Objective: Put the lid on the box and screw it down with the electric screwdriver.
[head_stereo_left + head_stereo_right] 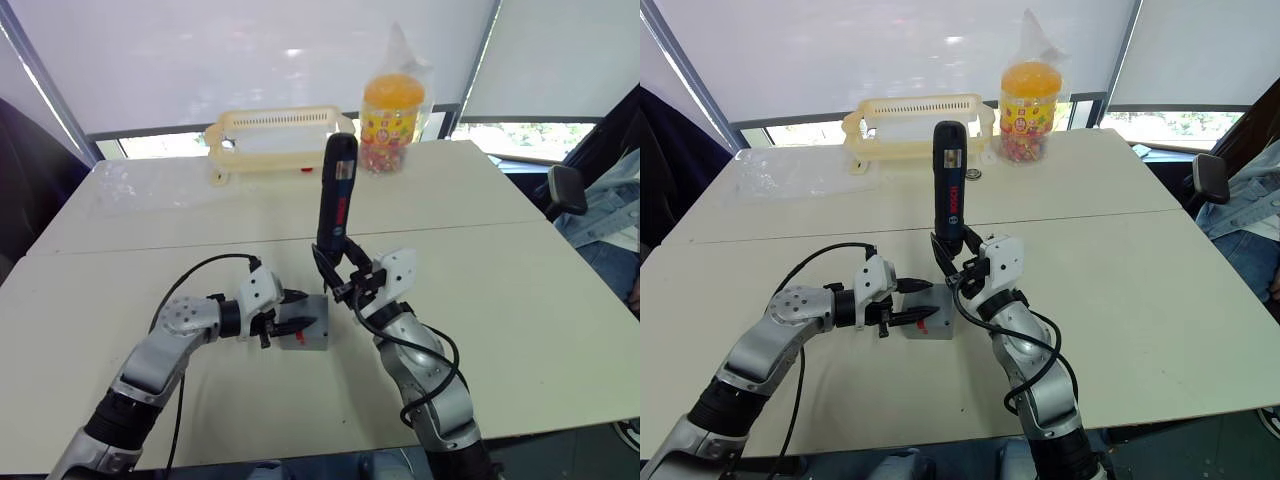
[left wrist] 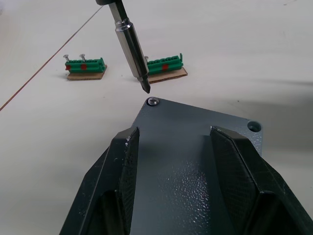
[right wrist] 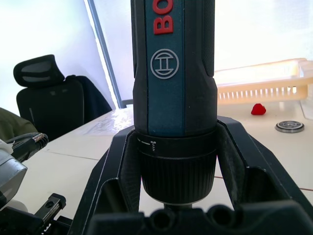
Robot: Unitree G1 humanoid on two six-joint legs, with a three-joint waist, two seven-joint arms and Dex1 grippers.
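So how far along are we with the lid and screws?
Done: the lid sits on the box, with a screw in one corner. In hand: the right end effector holds the electric screwdriver, bit just above that screw; the left end effector steadies the lid. Left: the empty corner hole, at least.
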